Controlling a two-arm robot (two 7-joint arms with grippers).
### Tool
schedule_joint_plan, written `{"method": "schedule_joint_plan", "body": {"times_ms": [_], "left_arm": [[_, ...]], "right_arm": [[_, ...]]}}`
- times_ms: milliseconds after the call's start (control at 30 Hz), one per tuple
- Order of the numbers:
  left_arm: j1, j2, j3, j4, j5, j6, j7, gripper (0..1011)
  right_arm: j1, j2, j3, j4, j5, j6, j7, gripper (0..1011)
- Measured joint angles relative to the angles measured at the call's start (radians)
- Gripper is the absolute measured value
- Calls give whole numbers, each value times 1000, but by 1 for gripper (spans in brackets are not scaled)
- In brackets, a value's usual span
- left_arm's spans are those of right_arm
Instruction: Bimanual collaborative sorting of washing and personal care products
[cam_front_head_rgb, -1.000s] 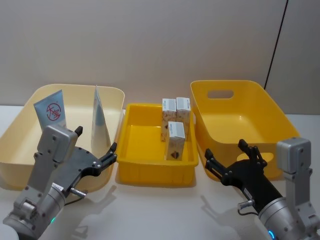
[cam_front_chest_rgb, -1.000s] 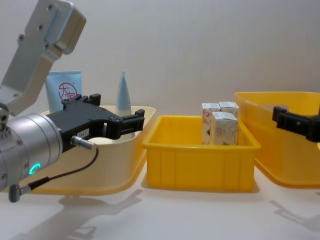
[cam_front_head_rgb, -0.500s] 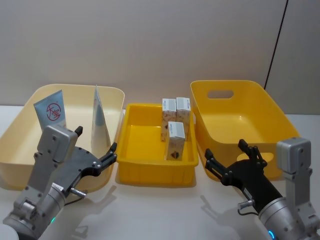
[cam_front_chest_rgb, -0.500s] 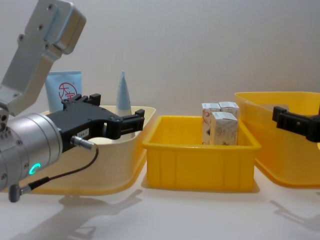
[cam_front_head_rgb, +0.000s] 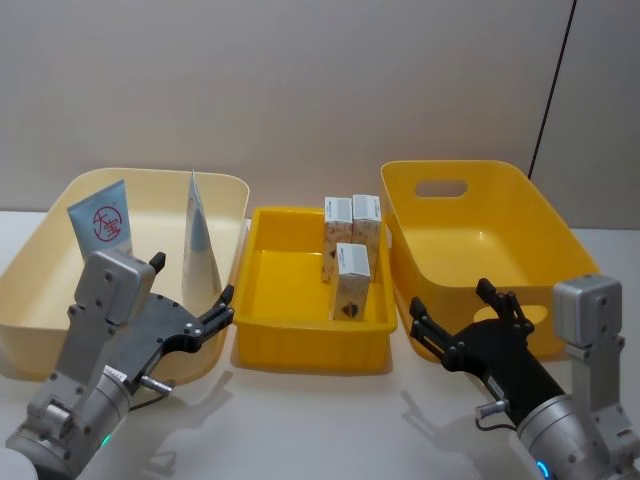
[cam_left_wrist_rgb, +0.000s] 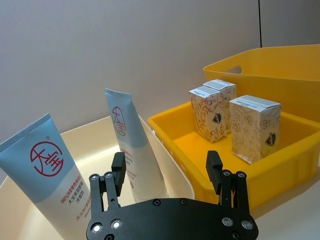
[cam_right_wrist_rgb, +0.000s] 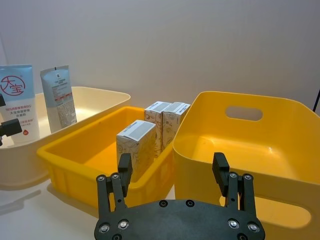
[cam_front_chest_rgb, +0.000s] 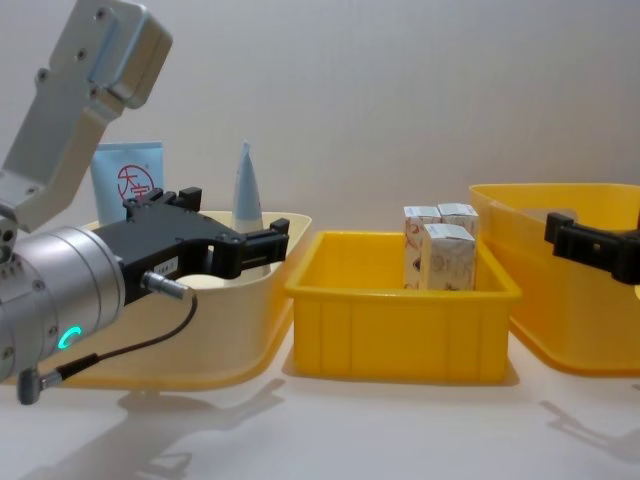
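Two pale blue tubes stand in the cream tub (cam_front_head_rgb: 40, 235) on the left: one with a red circle logo (cam_front_head_rgb: 103, 225), one seen edge-on (cam_front_head_rgb: 199, 245). Three patterned cream cartons stand upright in the small yellow tray (cam_front_head_rgb: 310, 340): one in front (cam_front_head_rgb: 352, 280), two behind (cam_front_head_rgb: 337, 225). My left gripper (cam_front_head_rgb: 193, 280) hovers open and empty at the cream tub's near right corner. In the left wrist view its fingers (cam_left_wrist_rgb: 118, 167) frame only part of one tube. My right gripper (cam_front_head_rgb: 449, 297) is open and empty in front of the large yellow tub (cam_front_head_rgb: 480, 240).
The large yellow tub (cam_right_wrist_rgb: 280, 145) on the right holds nothing. The three containers stand side by side along the wall. Bare white tabletop (cam_front_head_rgb: 320, 420) lies between the two arms in front of the tray.
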Motion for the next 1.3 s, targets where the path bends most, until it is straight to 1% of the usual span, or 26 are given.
{"method": "schedule_joint_plan", "body": {"times_ms": [433,633,767,833,867,967,1000,1067,1100,1133,1200,1233,1267,1300], "left_arm": [[0,0,0,0,0,0,0,1000],[0,0,0,0,0,0,0,1001],[0,0,0,0,0,0,0,1000],[0,0,0,0,0,0,0,1000],[0,0,0,0,0,0,0,1001],[0,0,0,0,0,0,0,1001],[0,0,0,0,0,0,0,1000],[0,0,0,0,0,0,0,1000],[0,0,0,0,0,0,0,1000],[0,0,0,0,0,0,0,1000],[0,0,0,0,0,0,0,1000],[0,0,0,0,0,0,0,1000],[0,0,0,0,0,0,0,1001],[0,0,0,0,0,0,0,1001]], "right_arm": [[0,0,0,0,0,0,0,1001],[6,-4,-8,-17,-10,22,-4,1001],[16,-10,-19,-46,-23,66,-15,1001],[23,-15,-27,-69,-28,102,-21,1001],[25,-17,-29,-75,-29,109,-24,1001],[35,-27,-39,-103,-33,164,-36,1001],[42,-33,-45,-117,-36,198,-42,1001],[49,-40,-51,-130,-39,230,-51,1001],[57,-46,-57,-141,-42,262,-58,1001],[61,-50,-60,-145,-43,278,-62,1001],[74,-62,-71,-155,-49,332,-76,1001],[79,-66,-74,-157,-52,349,-81,1001],[92,-77,-83,-161,-56,384,-90,1001],[92,-77,-83,-161,-56,384,-90,1001]]}}
